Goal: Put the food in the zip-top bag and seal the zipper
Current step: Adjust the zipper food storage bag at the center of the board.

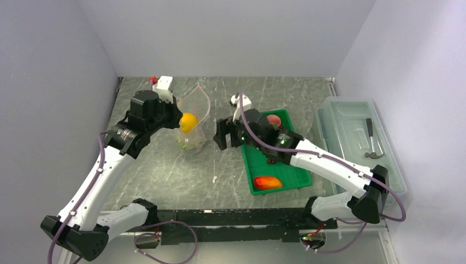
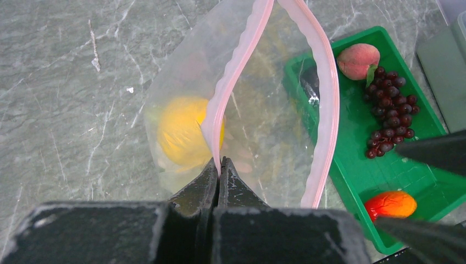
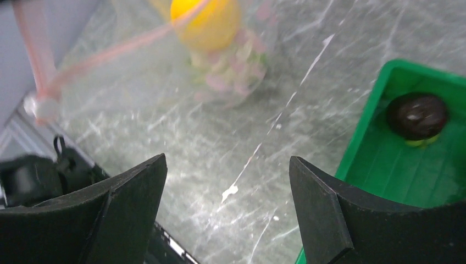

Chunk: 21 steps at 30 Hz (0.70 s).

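My left gripper [image 2: 218, 165] sits closest to the left wrist lens, clenched on the zipper [image 2: 233, 71] at one end of the bag's mouth. The bag [image 2: 269, 126] gapes open beyond it, the pink strip spread in a long loop. The lemon [image 2: 184, 132] lies inside, low on the left. Through and past the plastic is the green tray [image 2: 357, 170], holding a peach [image 2: 358, 60], the grapes [image 2: 391, 110] and a red-orange fruit [image 2: 391, 204].

In the right wrist view, my right gripper [image 3: 226, 162] is spread wide over bare table with nothing between its fingers. The dark fruit [image 3: 416, 115] sits in the tray to the right. Ahead, the lettuce [image 3: 231, 74] lies in the bag under the lemon.

From above, the bag stands left of the tray. My right gripper is between the two, apart from both. A clear box [image 1: 357, 137] at far right holds a hammer [image 1: 373, 143].
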{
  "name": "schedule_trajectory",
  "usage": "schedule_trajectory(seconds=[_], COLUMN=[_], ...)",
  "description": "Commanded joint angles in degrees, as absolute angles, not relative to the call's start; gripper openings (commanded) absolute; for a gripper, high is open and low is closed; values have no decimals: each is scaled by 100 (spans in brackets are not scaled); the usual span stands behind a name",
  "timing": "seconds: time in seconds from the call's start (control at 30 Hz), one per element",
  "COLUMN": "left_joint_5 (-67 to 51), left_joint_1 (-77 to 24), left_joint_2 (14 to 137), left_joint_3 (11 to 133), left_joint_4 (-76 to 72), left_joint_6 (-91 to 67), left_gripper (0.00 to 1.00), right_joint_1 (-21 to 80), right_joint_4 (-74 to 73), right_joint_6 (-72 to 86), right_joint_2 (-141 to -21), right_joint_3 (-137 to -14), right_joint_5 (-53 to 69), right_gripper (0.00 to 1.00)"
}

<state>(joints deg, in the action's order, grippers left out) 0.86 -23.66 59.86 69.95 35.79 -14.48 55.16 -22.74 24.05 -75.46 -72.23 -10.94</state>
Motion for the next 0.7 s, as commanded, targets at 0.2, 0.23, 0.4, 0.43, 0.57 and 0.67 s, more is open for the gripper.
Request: schedule_trajectory(seconds=[0.2,0.23,0.4,0.43,0.57,0.67], left_joint_5=[171,180,211,211,253,223], left_joint_1=[-2347,-2347,-2346,-2347,-2347,-2347], left_joint_2=[5977,5979,5968,5968,5950,5958], left_joint_3=[6996,7000,6990,6995,6983,6992], left_joint_4=[3375,3375,3375,3375,3379,3376], left_joint_6=[-1468,-1460,-1458,-1459,-1466,-1476], left_gripper=[0,0,0,0,0,0], right_joint_1=[6039,6065,6128,6146,6227,6246], right_joint_4=[46,306,1206,1368,2038,2722], right_joint_6=[2614,2671,3044,3091,3208,3204], right_joint_2=[-7810,-7944,-8702,-8862,-9412,-9792], right_joint_3=[-5678,-5605,-5521,-5532,-5562,-5504], right_joint_5=[-1435,-1504,-1647,-1697,-1960,-2080], right_gripper=[87,87,88,88,88,88])
